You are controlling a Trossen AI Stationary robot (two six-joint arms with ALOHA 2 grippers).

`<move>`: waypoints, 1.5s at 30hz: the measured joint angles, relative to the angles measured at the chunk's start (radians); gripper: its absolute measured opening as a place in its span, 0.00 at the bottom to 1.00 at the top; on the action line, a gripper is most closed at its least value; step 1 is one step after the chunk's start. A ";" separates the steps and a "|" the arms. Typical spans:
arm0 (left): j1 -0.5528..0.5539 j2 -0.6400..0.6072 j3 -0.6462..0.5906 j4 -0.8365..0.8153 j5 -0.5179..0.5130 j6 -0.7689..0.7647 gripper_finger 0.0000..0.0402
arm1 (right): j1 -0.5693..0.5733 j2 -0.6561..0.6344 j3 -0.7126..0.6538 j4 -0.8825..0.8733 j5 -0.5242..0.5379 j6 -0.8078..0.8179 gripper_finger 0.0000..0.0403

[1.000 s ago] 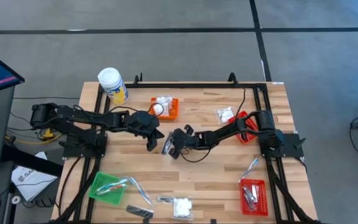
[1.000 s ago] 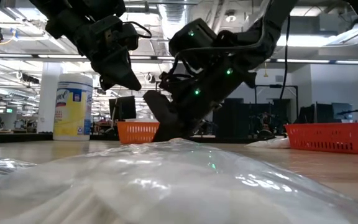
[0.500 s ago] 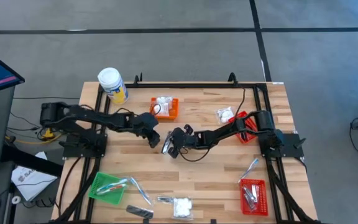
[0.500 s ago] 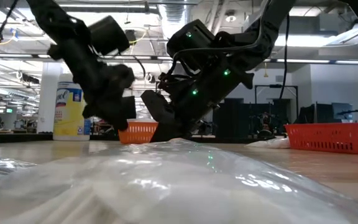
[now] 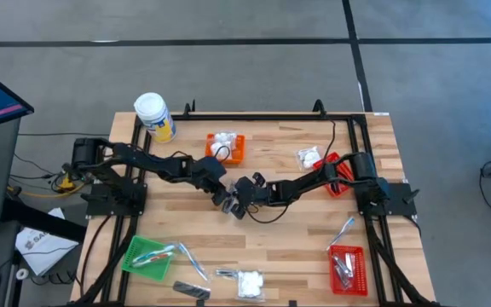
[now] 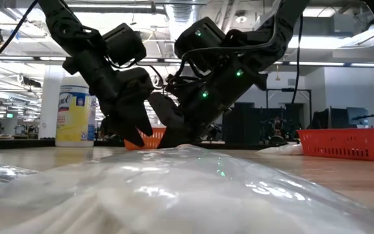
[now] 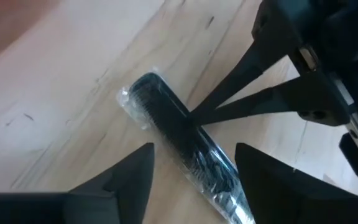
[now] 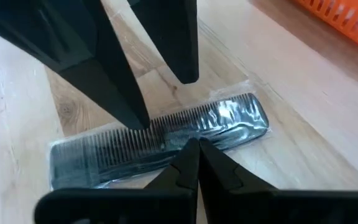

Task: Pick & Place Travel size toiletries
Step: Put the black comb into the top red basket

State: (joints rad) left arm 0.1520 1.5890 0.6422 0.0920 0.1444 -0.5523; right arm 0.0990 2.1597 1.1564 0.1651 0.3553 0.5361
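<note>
A black comb in clear wrap [image 5: 228, 203] lies flat on the wooden table at its middle; it also shows in the left wrist view [image 7: 178, 127] and the right wrist view [image 8: 160, 140]. My left gripper [image 7: 194, 171] is open and points down over it, one finger on each long side of the comb. My right gripper [image 8: 192, 150] is shut, with its tips at the comb's smooth back edge. In the high view, the left gripper [image 5: 222, 195] and the right gripper [image 5: 234, 205] meet over the comb. My right gripper has its shut fingertips on the comb's back edge [image 8: 190, 138], about halfway along it. The fingers slant down from the table's right side and end at the comb. The comb stays flat on the table. My left gripper has one fingertip [image 8: 137, 118] at the comb's teeth; I cannot tell whether it touches.
An orange basket [image 5: 237, 152] with white packets and a white-lidded jar [image 5: 154, 117] stand at the back. A green basket [image 5: 135, 256], loose sachets and a white packet [image 5: 247, 281] lie near the front edge. Red baskets [image 5: 348, 271] are on the right. A clear-wrapped packet [image 6: 174, 188] fills the low view's foreground.
My left gripper has moved down to the comb, and has opened so that its fingers stand on either side of it. The right gripper and the comb have stayed where they were.
</note>
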 joint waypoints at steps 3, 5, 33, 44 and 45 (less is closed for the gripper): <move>0.000 0.000 0.000 -0.002 0.011 -0.006 0.59 | 0.000 0.000 0.000 -0.005 0.000 0.005 0.00; 0.000 0.000 0.000 -0.002 0.011 -0.006 0.60 | 0.002 -0.001 0.000 -0.007 0.000 0.007 0.00; -0.001 0.073 0.027 0.066 0.071 -0.014 0.59 | 0.005 0.021 -0.002 0.007 0.012 0.024 0.00; -0.002 0.073 0.024 0.056 0.091 -0.059 0.59 | 0.006 0.023 -0.002 0.023 0.003 0.023 0.00; -0.002 0.073 0.024 0.055 0.091 -0.059 0.59 | 0.007 0.023 -0.002 0.023 0.000 0.023 0.00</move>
State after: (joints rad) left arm 0.1501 1.6623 0.6666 0.1474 0.2352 -0.6113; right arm 0.1055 2.1823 1.1549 0.1885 0.3552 0.5587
